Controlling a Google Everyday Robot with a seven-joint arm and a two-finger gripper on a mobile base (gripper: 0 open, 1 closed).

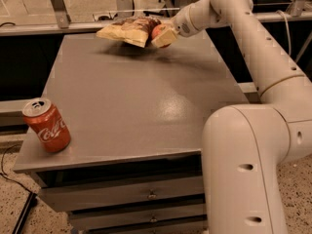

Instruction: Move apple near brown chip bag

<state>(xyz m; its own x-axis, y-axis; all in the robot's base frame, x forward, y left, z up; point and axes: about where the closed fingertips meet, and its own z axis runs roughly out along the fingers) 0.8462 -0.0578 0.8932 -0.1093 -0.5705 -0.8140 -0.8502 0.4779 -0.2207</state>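
The apple is small and red-orange, and it sits between the pale fingers of my gripper at the far edge of the grey table. The gripper is opening around it, low over the tabletop. The brown chip bag, wrinkly, yellow-tan with a dark brown patch, lies flat just left of the apple, and the two nearly touch. My white arm reaches in from the right.
A red Coca-Cola can stands upright at the table's near left corner. Drawers sit under the tabletop. A metal rail runs behind the table. My large white base stands at the near right.
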